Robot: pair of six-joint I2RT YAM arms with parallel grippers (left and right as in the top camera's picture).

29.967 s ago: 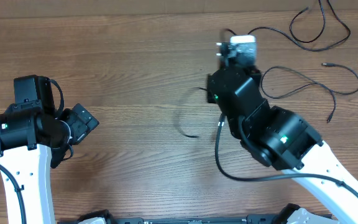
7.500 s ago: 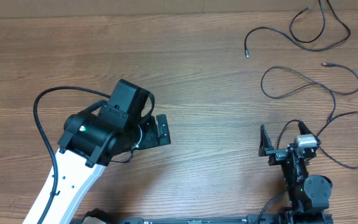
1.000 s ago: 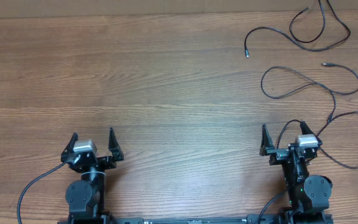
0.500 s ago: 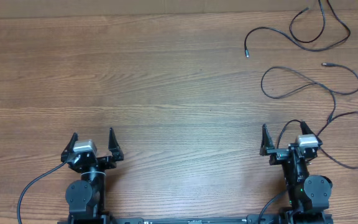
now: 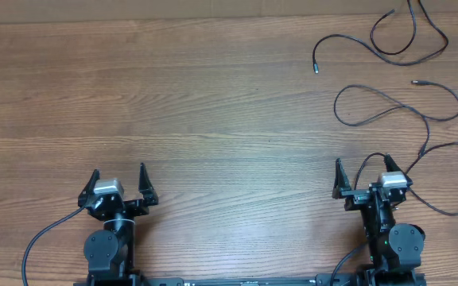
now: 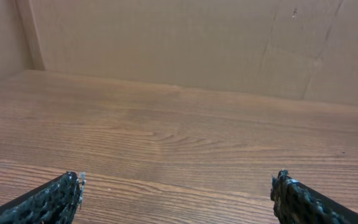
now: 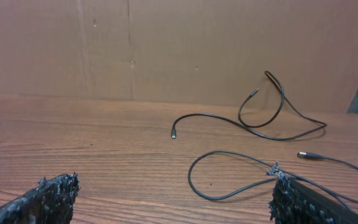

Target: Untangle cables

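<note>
It looked like a robotics lab test bench, not a home: the left pincer (image 5: 118, 171) and right pincer (image 5: 362, 161) sat at one edge of a wood-grain table (image 5: 213, 103), and ahead of them plain brown cardboard walls (image 6: 166, 43) boxed the work area in

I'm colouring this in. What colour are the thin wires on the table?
Black. The cables show best in the overhead view, dark against the brown wooden table.

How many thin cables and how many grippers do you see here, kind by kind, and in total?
Thin black cables: 3
Grippers, both open, left gripper and right gripper: 2
Total: 5
</note>
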